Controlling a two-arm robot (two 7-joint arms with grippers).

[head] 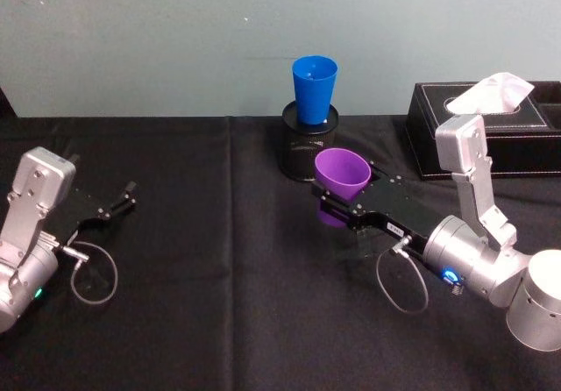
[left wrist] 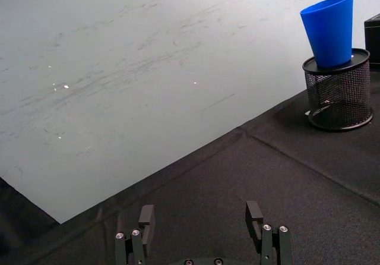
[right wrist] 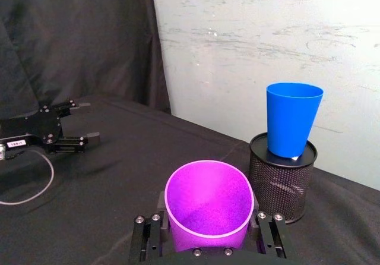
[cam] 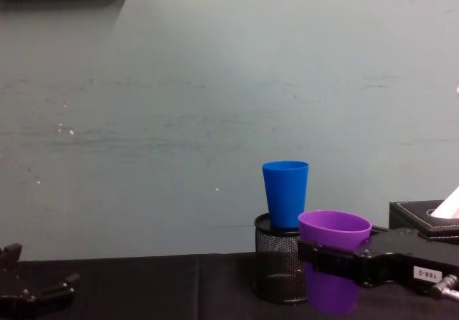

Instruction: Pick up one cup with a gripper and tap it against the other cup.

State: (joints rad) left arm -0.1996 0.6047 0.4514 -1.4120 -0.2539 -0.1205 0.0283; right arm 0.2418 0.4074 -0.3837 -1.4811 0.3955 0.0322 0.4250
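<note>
My right gripper (head: pixel 340 205) is shut on the purple cup (head: pixel 341 177), holding it upright above the black cloth, a little in front of the blue cup (head: pixel 314 88). The wrist view shows the purple cup (right wrist: pixel 208 205) clamped between both fingers (right wrist: pixel 145 238), with the blue cup (right wrist: pixel 292 119) beyond it and apart from it. The blue cup (cam: pixel 285 193) stands on a black mesh holder (head: pixel 309 140); seen from the chest, the purple cup (cam: pixel 333 257) hangs just right of it without touching. My left gripper (head: pixel 121 200) rests open at the far left of the table, fingers (left wrist: pixel 146 219) spread with nothing between.
A black tissue box (head: pixel 491 128) with a white tissue sticking up stands at the back right, behind my right arm. The table is draped in black cloth (head: pixel 219 321) against a pale wall. Loose cable loops hang from both wrists.
</note>
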